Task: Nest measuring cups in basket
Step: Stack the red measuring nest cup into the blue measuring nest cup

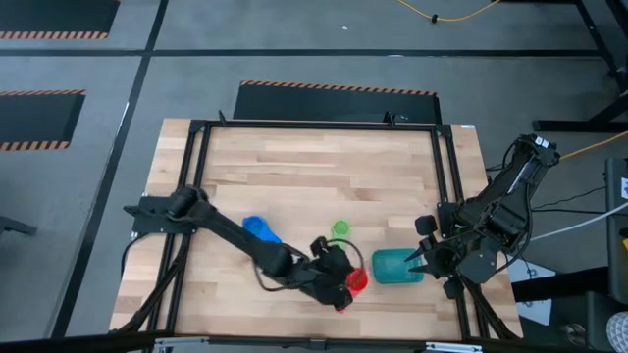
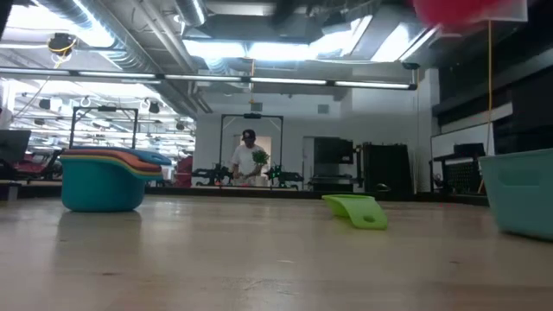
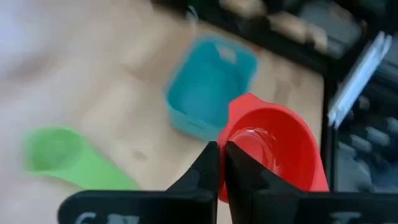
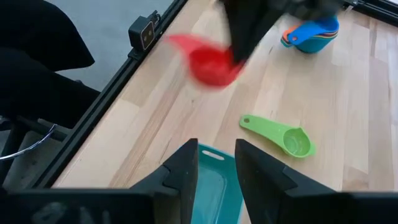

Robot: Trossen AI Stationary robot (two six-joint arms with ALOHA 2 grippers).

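My left gripper point(image 1: 341, 277) is shut on the red cup point(image 1: 356, 281), which hangs in the air just left of the teal basket point(image 1: 395, 266). The low view shows the red cup point(image 2: 467, 9) high above the table. The green cup point(image 1: 340, 228) lies on the table farther back. A nested stack of cups point(image 1: 260, 229), blue on top, rests left of it. My right gripper point(image 4: 216, 163) is open at the basket's right end point(image 4: 214, 180). I cannot see whether it touches the basket. My left gripper pinches the red cup's bowl at its rim point(image 3: 231, 163) between the two fingers, which come slanting down from the table's left. The cup is lifted clear of the table, its mouth tilted toward the wrist camera, with the basket point(image 3: 208, 87) beyond it.
Black frame rails point(image 1: 448, 176) run along the table's edges, one close to the basket's right side. Bare wood lies across the far half of the table point(image 1: 314, 167). In the low view a person point(image 2: 249, 160) stands far off in the room.
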